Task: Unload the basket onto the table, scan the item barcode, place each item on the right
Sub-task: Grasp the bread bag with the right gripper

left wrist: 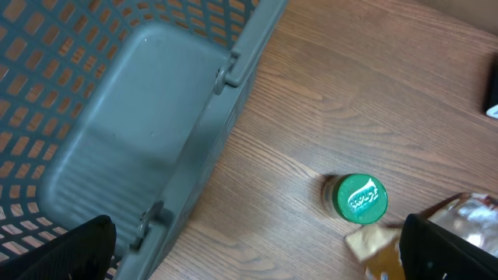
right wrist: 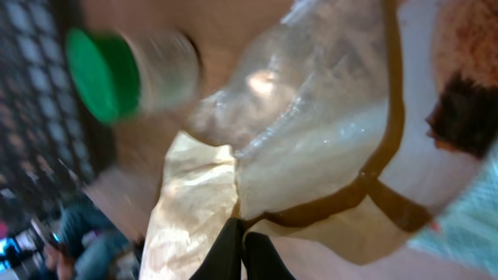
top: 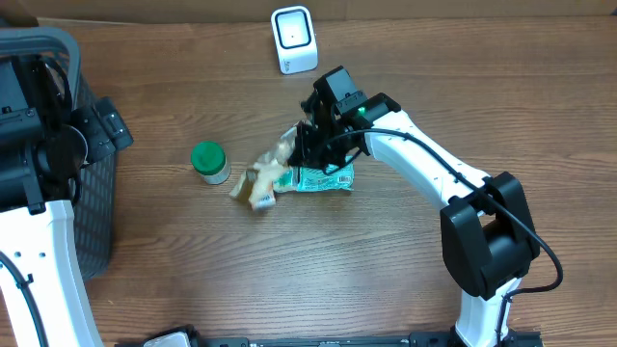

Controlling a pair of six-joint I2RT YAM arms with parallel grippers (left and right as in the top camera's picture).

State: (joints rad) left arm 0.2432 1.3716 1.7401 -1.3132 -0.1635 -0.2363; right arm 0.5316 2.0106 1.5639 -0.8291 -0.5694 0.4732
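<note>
- Right gripper (top: 310, 146) was pinched shut on the bag (top: 280, 175), at its far side, near table centre.
- Bag was crinkled clear film with tan contents and a brown and white label. It looked light, limp and slippery, so it would likely sag and fold over any barcode.
- Best hold, I'd judge: a seam or bunched edge, clear of the label.
- Couldn't make out a barcode.
- Left gripper (left wrist: 253, 241) was wide open and empty, beside the basket (left wrist: 117, 117) at the left edge.
- Scanner (top: 293, 40) sat at the far edge.

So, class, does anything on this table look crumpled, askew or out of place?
Yes: the snack bag at mid-table is crumpled and twisted, pinched in the right pincer. The green-lidded jar beside it stands upright.
</note>
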